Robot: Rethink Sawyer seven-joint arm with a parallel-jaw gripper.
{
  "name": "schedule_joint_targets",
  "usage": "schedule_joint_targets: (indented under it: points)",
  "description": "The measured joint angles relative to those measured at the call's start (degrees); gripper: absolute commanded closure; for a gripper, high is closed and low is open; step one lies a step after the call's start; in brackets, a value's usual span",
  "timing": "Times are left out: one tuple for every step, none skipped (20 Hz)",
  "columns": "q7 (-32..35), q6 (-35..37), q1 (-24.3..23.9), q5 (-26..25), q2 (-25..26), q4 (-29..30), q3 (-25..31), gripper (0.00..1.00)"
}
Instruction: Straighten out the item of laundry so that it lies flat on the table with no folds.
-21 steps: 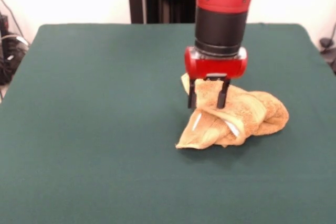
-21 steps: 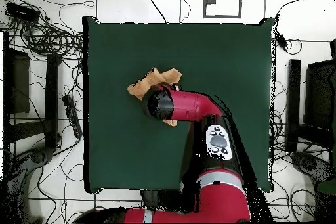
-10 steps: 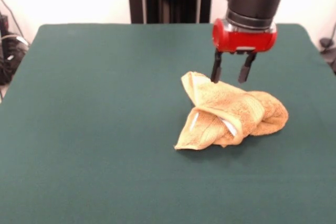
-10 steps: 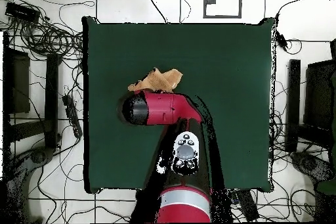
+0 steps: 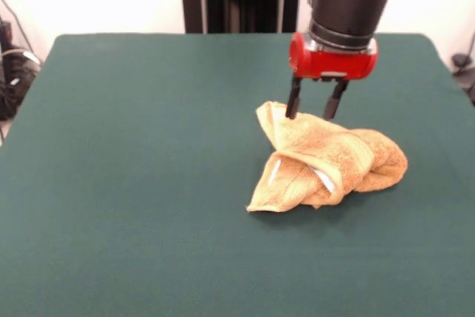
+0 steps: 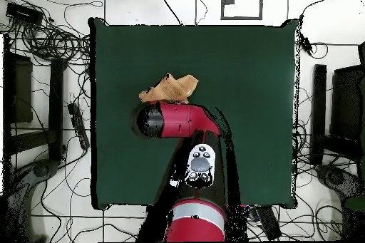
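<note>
The towel (image 5: 326,159) lies in a crumpled heap on the green surface (image 5: 133,183), right of centre in the front view, rolled into a thick lump at one end with a folded flap and a glimpse of white label at the other. The pincer (image 5: 312,108) hangs just above the heap's far edge with its two fingers parted and nothing between them; the tips look level with, or barely clear of, the topmost fold. From overhead the arm (image 6: 178,120) covers the part of the towel nearest the base, so only the far portion shows. The step in hand seems to be choosing a grasp, and it would go best if the fingers come down on a single free edge or corner rather than the bunched middle, pinching one layer only. A lift and a drag outward across open surface should then let the folds fall away; catching several layers would merely shift the lump.
</note>
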Motion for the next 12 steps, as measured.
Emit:
schedule_joint_targets:
  points:
    - [0.00, -0.45, 0.04, -0.02, 0.35, 0.03, -0.41, 0.00]
    - [0.00, -0.89, 0.05, -0.01, 0.65, 0.05, -0.80, 0.00]
    - [0.00, -1.28, 0.08, 0.00, 0.90, 0.07, -1.14, 0.00]
    - [0.01, -1.61, 0.14, 0.02, 1.12, 0.06, -1.48, 0.00]
    - [0.01, -1.90, 0.26, 0.13, 1.42, 0.05, -1.92, 0.00]
    - [0.07, -2.25, 0.53, 0.29, 1.97, 0.06, -2.72, 0.00]
    - [0.13, -2.39, 0.79, 0.42, 2.44, 0.06, -3.43, 0.00]
    - [0.23, -2.44, 1.09, 0.56, 3.05, 0.05, -4.29, 0.00]
    - [0.26, -2.44, 1.21, 0.62, 3.40, 0.06, -4.67, 0.00]
    - [0.26, -2.43, 1.32, 0.70, 3.75, 0.06, -4.99, 0.00]
    - [0.26, -2.44, 1.41, 1.11, 4.93, 0.00, -5.64, 0.00]
    - [0.26, -2.43, 1.37, 1.30, 5.43, -0.03, -5.75, 0.00]
